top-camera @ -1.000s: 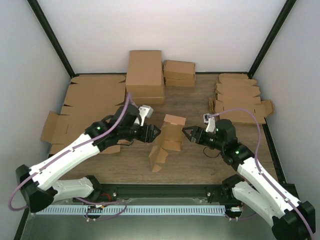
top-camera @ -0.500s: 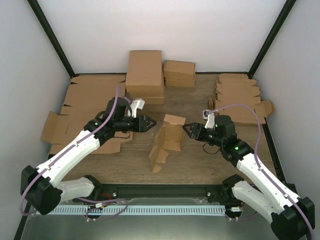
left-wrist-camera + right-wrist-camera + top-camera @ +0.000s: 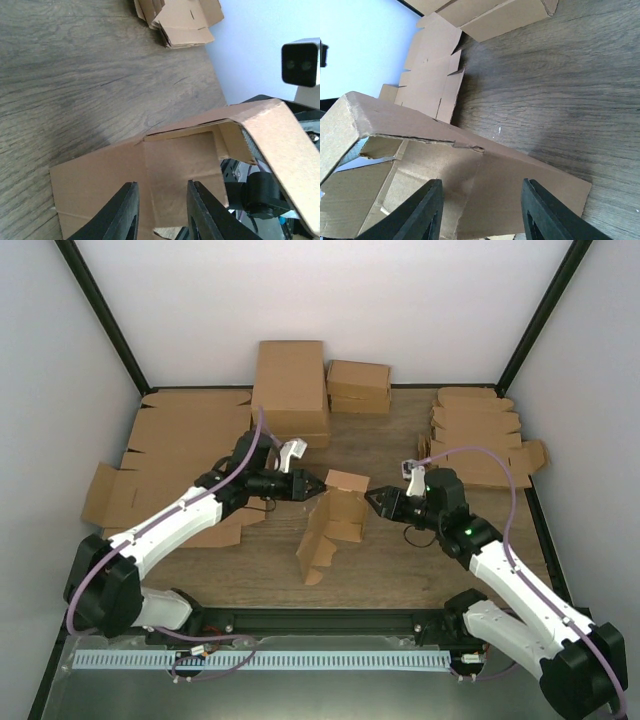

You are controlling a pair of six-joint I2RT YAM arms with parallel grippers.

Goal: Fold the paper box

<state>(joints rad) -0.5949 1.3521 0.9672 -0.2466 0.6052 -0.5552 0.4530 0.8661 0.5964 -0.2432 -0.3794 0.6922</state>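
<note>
The paper box [image 3: 335, 520] is a small brown die-cut piece, half folded, standing on the wooden table at the centre, with its top flap bent over and a loose flap hanging to the lower left. My left gripper [image 3: 316, 485] is open, just left of the box's top. In the left wrist view the box [image 3: 185, 165] fills the space beyond my open fingers [image 3: 126, 210]. My right gripper [image 3: 372, 500] is open, just right of the box. In the right wrist view the box [image 3: 445, 165] lies beyond my spread fingers [image 3: 536, 210].
Large flat cardboard sheets [image 3: 170, 455] lie at the left. Big folded brown boxes [image 3: 291, 390] and a smaller stack [image 3: 358, 386] stand at the back. A pile of flat die-cut blanks [image 3: 480, 435] lies at the back right. Black frame posts edge the table.
My left gripper swung back and left, then returned right to the box's top. My right gripper moved slightly up towards the box. The box barely moved.
</note>
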